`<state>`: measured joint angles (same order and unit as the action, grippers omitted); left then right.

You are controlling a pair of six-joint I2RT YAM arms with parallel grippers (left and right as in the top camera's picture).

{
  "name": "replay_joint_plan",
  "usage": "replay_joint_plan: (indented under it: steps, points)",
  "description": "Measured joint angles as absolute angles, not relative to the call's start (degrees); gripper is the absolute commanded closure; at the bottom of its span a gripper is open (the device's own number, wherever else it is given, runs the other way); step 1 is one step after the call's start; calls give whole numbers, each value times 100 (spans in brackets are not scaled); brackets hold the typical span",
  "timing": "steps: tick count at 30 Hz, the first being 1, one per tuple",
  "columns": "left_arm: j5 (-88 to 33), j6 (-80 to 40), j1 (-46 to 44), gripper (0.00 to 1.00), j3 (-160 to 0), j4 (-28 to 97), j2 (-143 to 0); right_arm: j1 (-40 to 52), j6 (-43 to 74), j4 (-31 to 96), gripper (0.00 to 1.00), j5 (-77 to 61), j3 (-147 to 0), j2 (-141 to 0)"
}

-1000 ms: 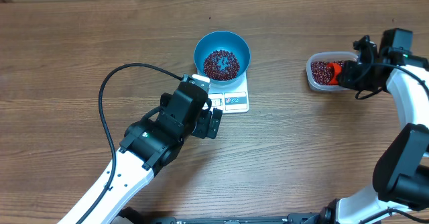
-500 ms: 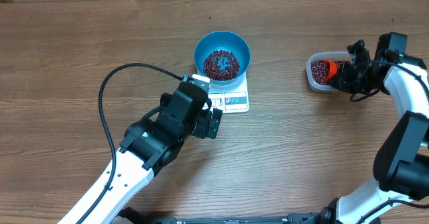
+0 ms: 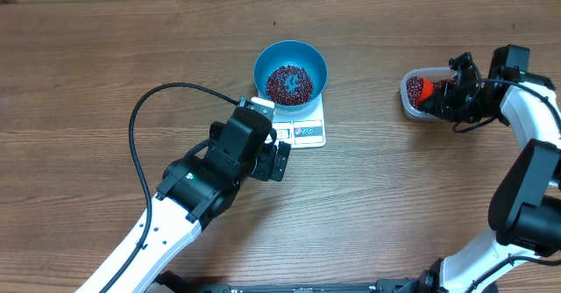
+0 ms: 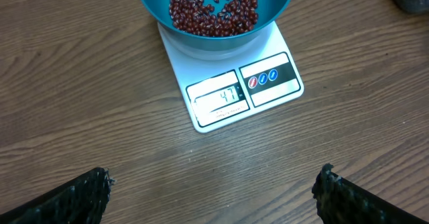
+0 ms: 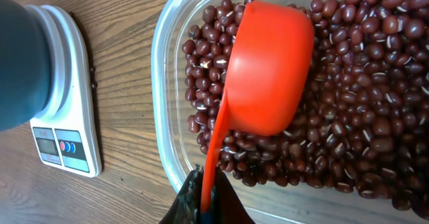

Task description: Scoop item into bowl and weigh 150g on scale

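The blue bowl [image 3: 290, 49] stands on the white scale [image 3: 305, 132] with a layer of red-brown beans [image 3: 289, 84] in it. In the left wrist view the bowl [image 4: 214, 44] and its beans [image 4: 213, 8] lie ahead, and the scale [image 4: 268, 83] shows 47. My left gripper [image 3: 279, 160] [image 4: 213, 180] hovers open just in front of the scale, holding nothing. My right gripper [image 3: 451, 96] [image 5: 209, 197] is shut on the handle of an orange scoop [image 5: 268, 70] [image 3: 423, 89]. The scoop lies on its side on the beans [image 5: 348, 117] in the clear tub [image 5: 164, 83].
The clear tub [image 3: 408, 104] sits at the right of the wooden table, well apart from the scale [image 5: 67, 117]. A black cable [image 3: 136, 126] loops over the table left of the left arm.
The right gripper has swung the orange scoop leftward across the tub. The left arm, bowl and scale have not moved.
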<state>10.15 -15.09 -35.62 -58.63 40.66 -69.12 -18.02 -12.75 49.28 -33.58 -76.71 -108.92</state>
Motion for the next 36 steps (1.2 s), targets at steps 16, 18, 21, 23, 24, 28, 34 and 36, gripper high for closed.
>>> replay_joint_plan:
  steps: [16, 18, 21, 23, 24, 28, 34, 36]
  points:
    - [1015, -1509, -3562, 0, -5863, 4066, -6912, -2209, -1315, 4934, 96, -3931, -7671, -11041]
    - [1015, -1509, -3562, 1, -5863, 4066, -6912, -2309, -1321, 4952, 96, -4080, -7671, -11043]
    - [1015, -1509, -3562, 0, -5863, 4066, -6912, -2467, -1334, 5085, 96, -4307, -7671, -11043]
    - [1015, -1509, -3562, 0, -5863, 4066, -6912, -2558, -1337, 5133, 96, -4453, -7671, -11043]
    - [1015, -1509, -3562, 0, -5863, 4066, -6912, -2633, -1345, 5157, 96, -4619, -7671, -11043]
    - [1015, -1509, -3562, 0, -5863, 4066, -6912, -2853, -1354, 5234, 96, -4958, -7671, -11043]
    - [1015, -1509, -3562, 0, -5863, 4066, -6912, -3072, -1527, 5605, 96, -5404, -7671, -11045]
    - [1015, -1509, -3562, 0, -5863, 4064, -6912, -3114, -1660, 5824, 96, -5548, -7671, -11045]
